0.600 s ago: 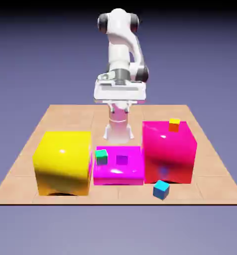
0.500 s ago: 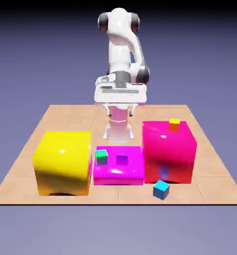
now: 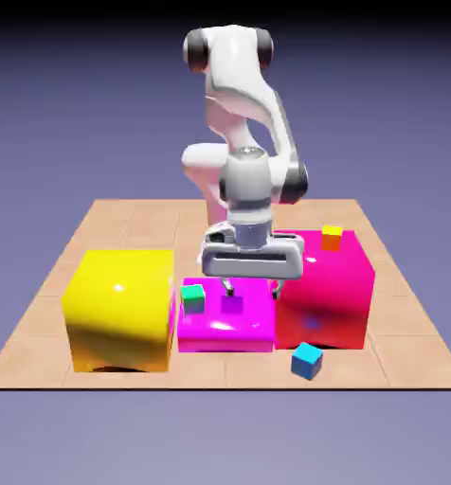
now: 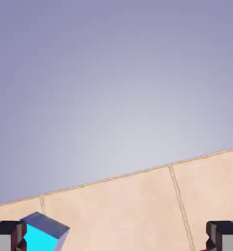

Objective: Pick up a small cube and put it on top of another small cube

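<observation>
The small cyan-blue cube (image 3: 307, 360) lies on the table near its front edge, in front of the tall magenta block. In the hand view the cyan-blue cube (image 4: 42, 234) shows at the bottom left, just beside the left fingertip. The small green cube (image 3: 193, 298) stands on the left part of the low magenta block (image 3: 253, 329). My gripper (image 3: 253, 285) hangs open over that block, just above the purple cube (image 3: 232, 304), with nothing between its fingers. In the hand view the gripper (image 4: 116, 240) has its tips spread wide over bare table.
A big yellow block (image 3: 120, 308) stands at the exterior view's left. The tall magenta block (image 3: 329, 289) at the right carries a small orange cube (image 3: 332, 238). The table's front edge (image 3: 220, 386) runs close below the cyan-blue cube.
The arm has swung forward and down, from high over the back of the table to just above the low magenta block. The jaws stayed open. No cube has moved.
</observation>
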Tool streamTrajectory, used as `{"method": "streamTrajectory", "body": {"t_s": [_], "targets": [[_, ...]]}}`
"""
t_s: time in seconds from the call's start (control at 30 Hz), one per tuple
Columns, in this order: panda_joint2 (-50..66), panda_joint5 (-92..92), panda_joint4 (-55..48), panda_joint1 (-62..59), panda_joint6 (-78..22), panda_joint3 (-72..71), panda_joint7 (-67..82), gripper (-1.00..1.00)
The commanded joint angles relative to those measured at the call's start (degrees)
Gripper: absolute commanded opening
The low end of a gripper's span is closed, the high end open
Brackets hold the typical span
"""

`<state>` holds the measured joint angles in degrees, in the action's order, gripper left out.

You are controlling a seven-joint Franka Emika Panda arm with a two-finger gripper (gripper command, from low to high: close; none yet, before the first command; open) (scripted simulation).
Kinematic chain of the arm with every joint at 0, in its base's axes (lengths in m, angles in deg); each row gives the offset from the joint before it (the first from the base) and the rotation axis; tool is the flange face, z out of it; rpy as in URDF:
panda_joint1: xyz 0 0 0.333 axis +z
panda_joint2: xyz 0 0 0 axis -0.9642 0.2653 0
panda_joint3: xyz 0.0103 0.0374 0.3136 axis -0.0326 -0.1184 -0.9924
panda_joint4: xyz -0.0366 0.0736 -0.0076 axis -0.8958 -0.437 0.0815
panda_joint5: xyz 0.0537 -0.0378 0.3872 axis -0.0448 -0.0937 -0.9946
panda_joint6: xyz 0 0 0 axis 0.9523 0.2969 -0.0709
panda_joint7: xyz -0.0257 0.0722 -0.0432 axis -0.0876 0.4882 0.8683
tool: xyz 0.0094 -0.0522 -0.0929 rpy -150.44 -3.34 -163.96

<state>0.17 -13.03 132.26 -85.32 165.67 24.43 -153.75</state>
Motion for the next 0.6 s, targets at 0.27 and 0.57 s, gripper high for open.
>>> {"method": "streamTrajectory", "body": {"t_s": [0.27, 0.57], "targets": [[18.7, -2.0, -14.2, -5.4, -15.7, -8.1, -10.7, 0.00], [37.4, -4.1, -28.4, -10.7, -31.4, -16.1, -21.3, 0.00]]}}
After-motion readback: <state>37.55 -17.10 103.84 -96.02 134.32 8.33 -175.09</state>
